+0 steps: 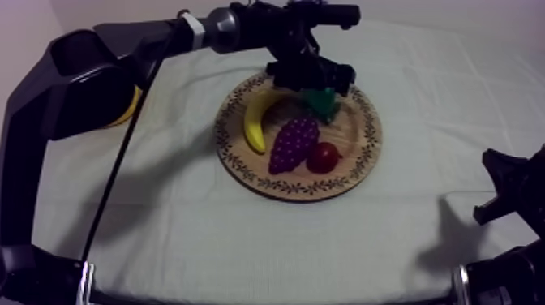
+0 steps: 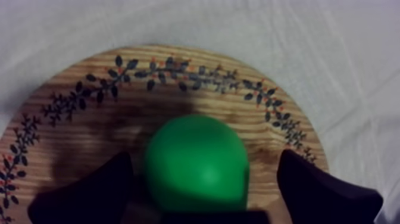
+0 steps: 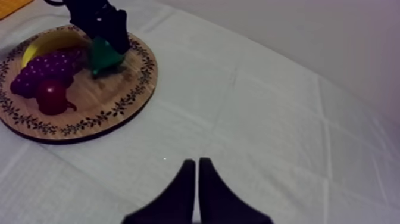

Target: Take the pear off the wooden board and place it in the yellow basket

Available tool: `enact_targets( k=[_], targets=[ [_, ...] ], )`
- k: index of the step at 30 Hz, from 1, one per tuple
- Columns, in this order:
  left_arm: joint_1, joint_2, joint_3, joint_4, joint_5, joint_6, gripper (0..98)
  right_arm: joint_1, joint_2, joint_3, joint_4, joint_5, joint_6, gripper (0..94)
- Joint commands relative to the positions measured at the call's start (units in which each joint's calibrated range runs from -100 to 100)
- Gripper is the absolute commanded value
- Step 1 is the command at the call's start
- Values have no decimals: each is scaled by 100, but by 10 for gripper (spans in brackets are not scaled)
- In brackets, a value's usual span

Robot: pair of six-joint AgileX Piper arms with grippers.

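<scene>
I hold my left gripper [image 2: 203,158] spread open astride the pear [image 1: 322,103] at the far side of the wooden board [image 1: 243,162], apparently ready to close and lift it toward the yellow basket [image 1: 126,109] at far left, while my right gripper [image 3: 197,173] rests pinched together over the grey-white cloth [image 1: 203,235].

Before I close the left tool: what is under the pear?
The pear rests on bare wood of the wooden board, inside the patterned rim, between the open fingers of the left tool. The spot where it touches the board is covered by the pear itself.
</scene>
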Motion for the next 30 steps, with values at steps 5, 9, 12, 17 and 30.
enact_targets(
  k=[5, 9, 12, 17, 30],
  targets=[
    [7, 167, 18, -5, 12, 73, 787, -2, -1, -1, 0, 0, 0, 3],
    [3, 197, 48, -36, 22, 102, 640, -2, -1, -1, 0, 0, 0, 3],
    [1, 113, 144, -112, 25, 119, 493, -2, -1, -1, 0, 0, 0, 3],
    [-12, -381, 617, -256, 26, 172, 406, -2, -1, -1, 0, 0, 0, 3],
    [-597, -3850, 3131, -1003, 371, 371, 434, -2, -1, -1, 0, 0, 0, 3]
  ],
)
